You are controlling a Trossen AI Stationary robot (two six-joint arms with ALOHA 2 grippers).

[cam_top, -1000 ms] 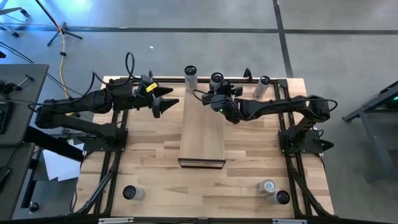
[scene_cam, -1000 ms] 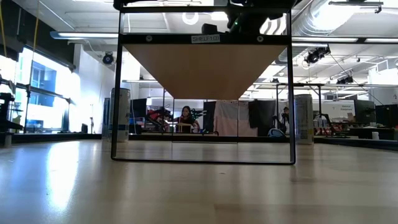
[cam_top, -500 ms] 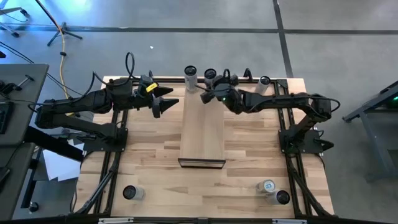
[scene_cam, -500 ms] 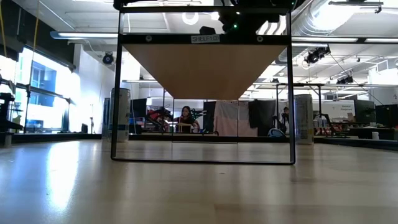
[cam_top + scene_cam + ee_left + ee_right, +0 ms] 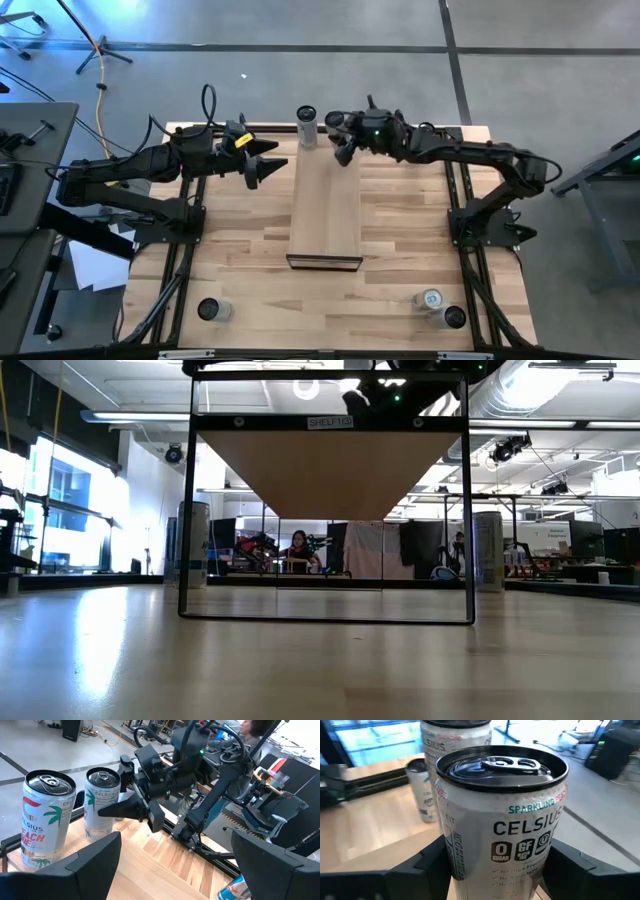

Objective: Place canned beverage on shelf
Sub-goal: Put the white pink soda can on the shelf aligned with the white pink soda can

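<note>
My right pincer (image 5: 342, 152) was at the top centre of the high view, at the far end of the shelf (image 5: 326, 215). The Celsius can (image 5: 502, 820) stood upright between my fingers (image 5: 422, 870), long axis vertical, pull-tab lid up and the label facing my wrist camera. In the left wrist view the same can (image 5: 101, 802) stood on the shelf end with my right pincer (image 5: 131, 809) closed round its side, grasping it. In the high view it showed as a dark lid (image 5: 335, 121) just right of the second can.

Half a second before, my right pincer sat lower in the frame, further over the board; it had since pushed toward the top edge, the arm stretched straighter. The left arm had not moved.

A second Celsius can (image 5: 307, 127) stood just beside mine, toward the upper left, upright too; in the left wrist view it was the nearer can (image 5: 46, 817). My left pincer (image 5: 262, 165) hung released, left of the shelf over the worktop (image 5: 250, 250). Three more cans stood well apart at the bottom of the high view: one lower left (image 5: 210, 310), two lower right (image 5: 431, 299) (image 5: 452, 318). A person (image 5: 298, 550) sat beyond the worktop in the low view.
</note>
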